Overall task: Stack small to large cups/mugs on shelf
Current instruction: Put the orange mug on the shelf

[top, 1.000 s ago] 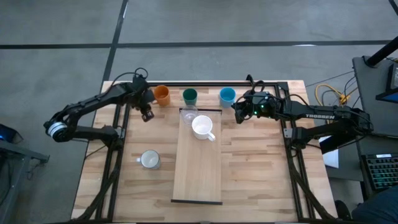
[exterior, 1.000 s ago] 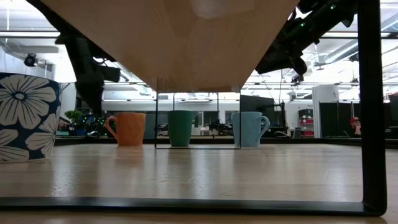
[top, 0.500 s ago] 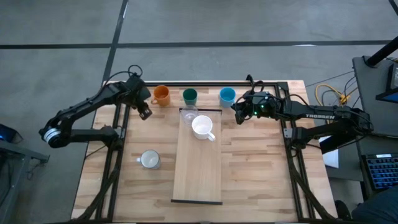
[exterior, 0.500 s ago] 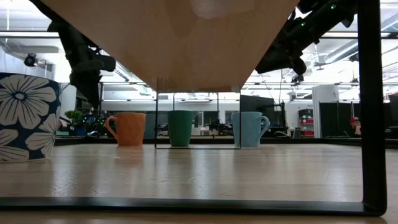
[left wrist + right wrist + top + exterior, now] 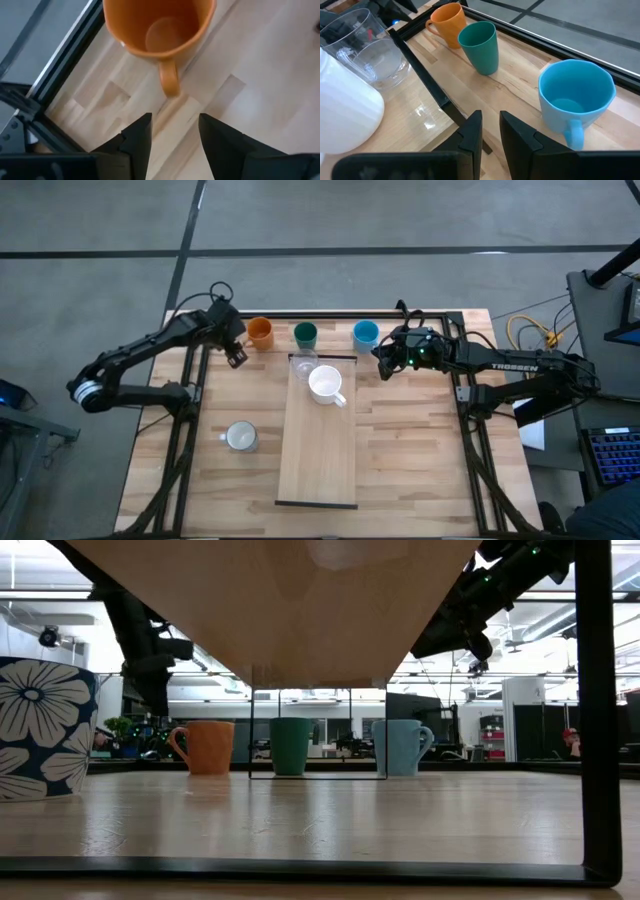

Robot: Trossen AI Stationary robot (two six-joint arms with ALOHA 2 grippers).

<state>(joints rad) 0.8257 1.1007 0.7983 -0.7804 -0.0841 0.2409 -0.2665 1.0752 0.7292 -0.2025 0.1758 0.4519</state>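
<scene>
The orange mug (image 5: pixel 260 332), dark green cup (image 5: pixel 305 334) and light blue mug (image 5: pixel 366 333) stand in a row along the table's far edge. The clear glass (image 5: pixel 303 365) and white mug (image 5: pixel 326 383) stand on the far end of the pale wood shelf (image 5: pixel 317 450). The grey-white mug (image 5: pixel 240 437) stands left of the shelf. My left gripper (image 5: pixel 237 356) is open above the table, just near-left of the orange mug; its fingers (image 5: pixel 137 137) point at the handle (image 5: pixel 170 82) without touching. My right gripper (image 5: pixel 384 364) is shut and empty near the blue mug (image 5: pixel 575 100).
The shelf is raised on a thin dark frame (image 5: pixel 598 740); the low view looks under its board (image 5: pixel 280 600). A black rail (image 5: pixel 330 313) runs along the table's far edge behind the mugs. There is bare tabletop right of the shelf (image 5: pixel 420 450).
My left gripper has gone a little toward the table's far edge, closer to the orange mug's handle, swinging left and up on the way and then back. The mugs and my right arm have kept still.
</scene>
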